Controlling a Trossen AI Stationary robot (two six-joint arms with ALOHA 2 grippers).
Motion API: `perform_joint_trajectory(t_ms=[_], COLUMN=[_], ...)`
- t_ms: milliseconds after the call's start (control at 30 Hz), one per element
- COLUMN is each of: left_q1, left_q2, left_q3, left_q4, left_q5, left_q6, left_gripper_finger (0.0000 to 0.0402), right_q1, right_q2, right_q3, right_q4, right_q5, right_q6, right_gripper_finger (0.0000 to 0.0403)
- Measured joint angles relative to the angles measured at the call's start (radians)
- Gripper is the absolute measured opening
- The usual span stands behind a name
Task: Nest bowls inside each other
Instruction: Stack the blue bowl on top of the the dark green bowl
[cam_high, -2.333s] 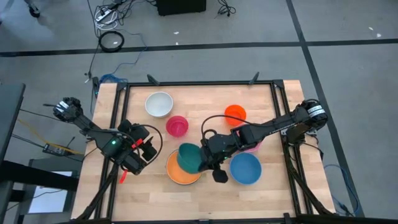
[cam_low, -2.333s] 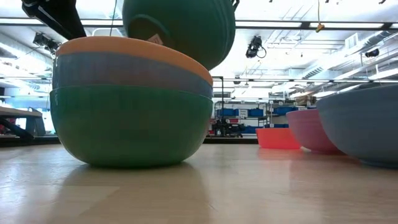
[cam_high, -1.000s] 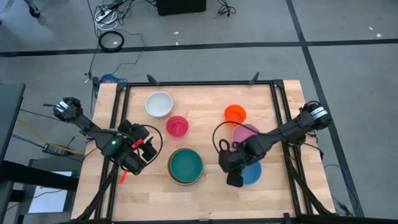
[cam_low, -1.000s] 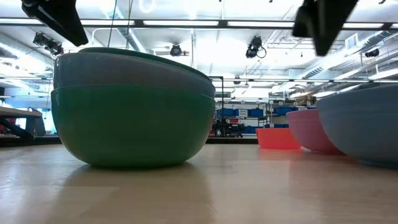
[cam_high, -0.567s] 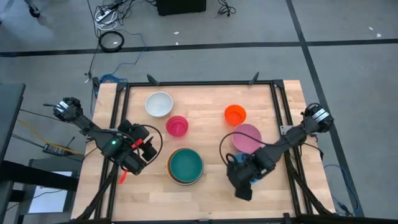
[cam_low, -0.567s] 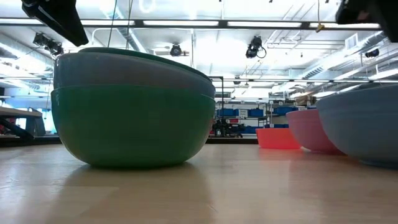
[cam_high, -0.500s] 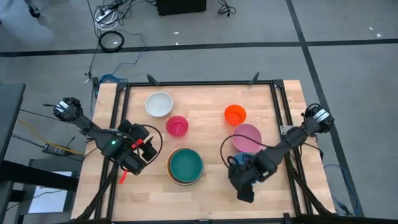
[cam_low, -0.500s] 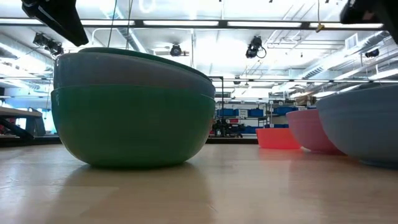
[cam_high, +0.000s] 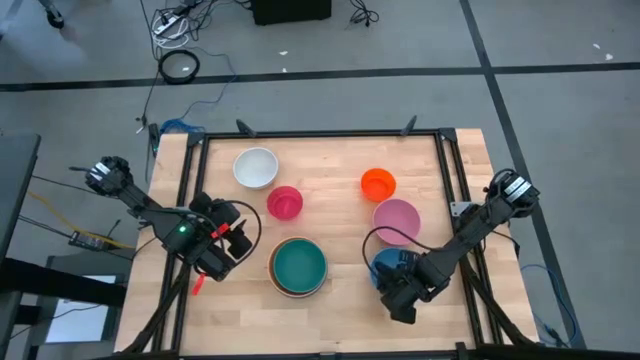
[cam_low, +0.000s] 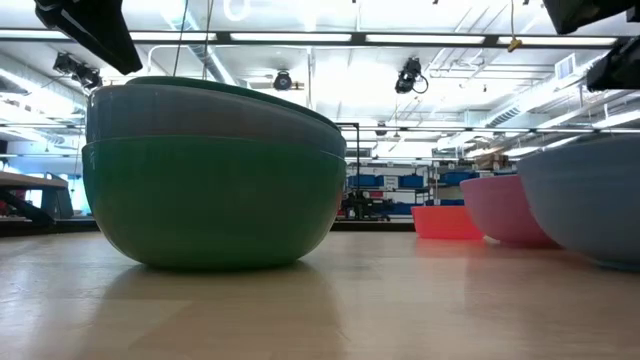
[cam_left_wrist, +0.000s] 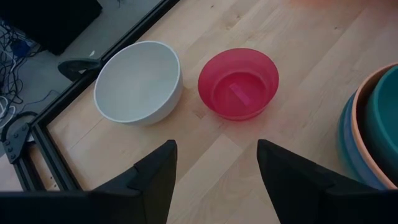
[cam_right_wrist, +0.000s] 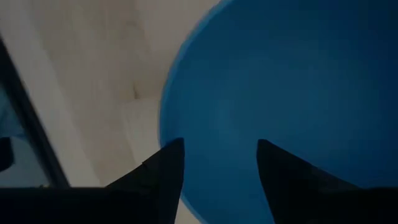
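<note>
A stack of nested bowls (cam_high: 298, 267) with a teal one on top rests on its base at the near middle of the table. Standing apart are a white bowl (cam_high: 255, 167), a small red bowl (cam_high: 285, 202), an orange-red bowl (cam_high: 378, 183), a pink bowl (cam_high: 397, 220) and a blue bowl (cam_high: 386, 265). My right gripper (cam_right_wrist: 217, 171) is open and points down over the blue bowl (cam_right_wrist: 280, 81), by its near rim. My left gripper (cam_left_wrist: 214, 165) waits open left of the stack, facing the white bowl (cam_left_wrist: 138, 81) and the red bowl (cam_left_wrist: 238, 83). My right gripper comes at the blue bowl from above. One finger (cam_right_wrist: 165, 177) is at the rim (cam_right_wrist: 166, 118) and the other (cam_right_wrist: 283, 177) is over the inside. Whether either touches the bowl I cannot tell.
A black frame (cam_high: 445, 190) borders the table, close to the right of the blue and pink bowls. Bare wood lies between the stack and the blue bowl (cam_high: 345, 290) and at the far middle (cam_high: 320, 165). In the low view the stack (cam_low: 210, 180) fills the left.
My right gripper has gone from beside the stack toward the table's near right corner and down, and now hangs over the blue bowl's near rim. The teal bowl, held tilted above the stack before, now rests in it.
</note>
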Motion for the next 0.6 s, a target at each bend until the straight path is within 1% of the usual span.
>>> perform_joint_trajectory(t_ms=[333,433,600], left_q1=[0.000,0.000,0.000], left_q2=[0.000,0.000,0.000], left_q3=[0.000,0.000,0.000], left_q4=[0.000,0.000,0.002], left_q5=[0.000,0.000,0.000], left_q6=[0.000,0.000,-0.002], left_gripper_finger=[0.0229,0.0229,0.0229], right_q1=[0.004,0.002,-0.001], right_q2=[-0.015,-0.059,-0.146], right_q3=[0.000,0.000,0.001], right_q4=[0.038,0.064,0.170], right_q5=[-0.017,0.033,0.114], right_q6=[0.033,0.056,0.083], right_gripper_finger=[0.0189,0.0188,0.0189])
